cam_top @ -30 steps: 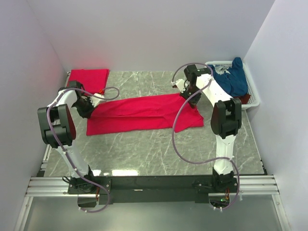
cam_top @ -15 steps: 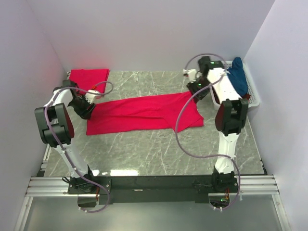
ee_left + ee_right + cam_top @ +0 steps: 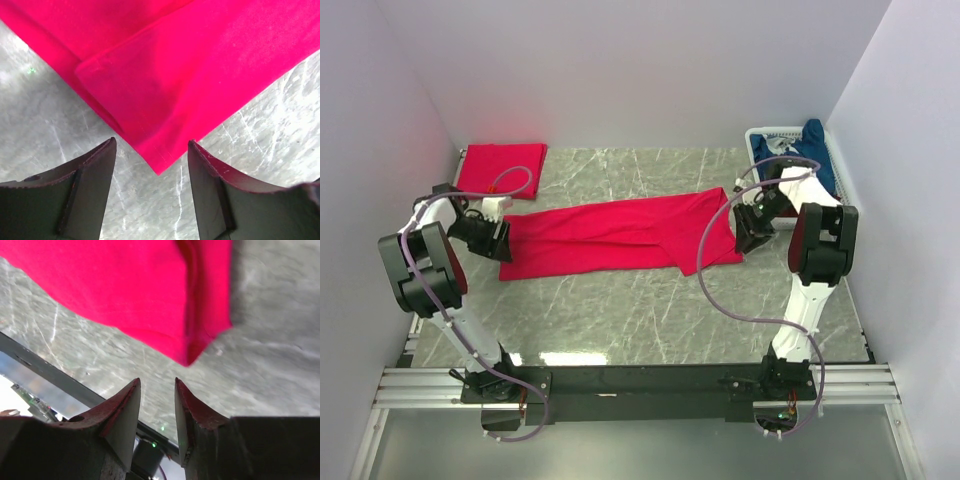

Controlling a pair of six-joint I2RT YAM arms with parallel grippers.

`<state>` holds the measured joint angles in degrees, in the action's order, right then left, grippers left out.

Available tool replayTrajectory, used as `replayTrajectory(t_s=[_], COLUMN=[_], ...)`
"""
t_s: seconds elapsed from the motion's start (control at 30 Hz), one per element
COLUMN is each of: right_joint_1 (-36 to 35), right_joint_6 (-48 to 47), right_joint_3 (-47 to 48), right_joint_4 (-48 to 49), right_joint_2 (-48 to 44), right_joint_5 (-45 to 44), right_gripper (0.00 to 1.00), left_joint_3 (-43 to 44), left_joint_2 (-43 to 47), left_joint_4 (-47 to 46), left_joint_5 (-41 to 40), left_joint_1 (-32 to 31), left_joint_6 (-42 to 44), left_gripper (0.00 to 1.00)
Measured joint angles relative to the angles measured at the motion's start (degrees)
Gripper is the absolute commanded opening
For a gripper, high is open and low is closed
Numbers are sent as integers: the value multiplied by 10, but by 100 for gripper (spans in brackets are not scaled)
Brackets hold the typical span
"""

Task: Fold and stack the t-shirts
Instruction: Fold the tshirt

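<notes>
Red t-shirt (image 3: 620, 235) lying lengthwise across centre frame; left gripper (image 3: 151, 142) at its left corner, right gripper (image 3: 156, 380) at its right corner, both with fingers apart, gripping nothing.

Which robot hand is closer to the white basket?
Right. The right gripper is by the basket's near corner; the left gripper is far away on the opposite side.

Both empty — left gripper (image 3: 152, 144) spread wide, right gripper (image 3: 157, 382) barely parted.

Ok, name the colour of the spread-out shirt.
Bright red shirt; best seen from top external.
</notes>
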<state>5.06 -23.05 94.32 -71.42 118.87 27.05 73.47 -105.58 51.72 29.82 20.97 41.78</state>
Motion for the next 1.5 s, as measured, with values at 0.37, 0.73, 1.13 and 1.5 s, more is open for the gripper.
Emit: replayTrajectory(t_s=[0.37,0.73,1.13,1.5], right_joint_1=[-5,-5,-5,-5], right_joint_6=[34,42,41,39], right_joint_3=[-47,-67,-90,-102], right_joint_4=[70,105,114,123], right_joint_2=[-3,-3,-3,-3], right_joint_5=[3,-21,-17,-22], right_gripper=[42,47,31,0], left_joint_3=[-31,-37,-49,-76], left_joint_2=[-19,-18,-17,-11], left_joint_4=[-17,-24,-33,-40], left_joint_5=[28,42,53,28], left_joint_1=[17,21,30,52], left_joint_6=[-59,-80,-90,-112], left_gripper=[68,74,62,11])
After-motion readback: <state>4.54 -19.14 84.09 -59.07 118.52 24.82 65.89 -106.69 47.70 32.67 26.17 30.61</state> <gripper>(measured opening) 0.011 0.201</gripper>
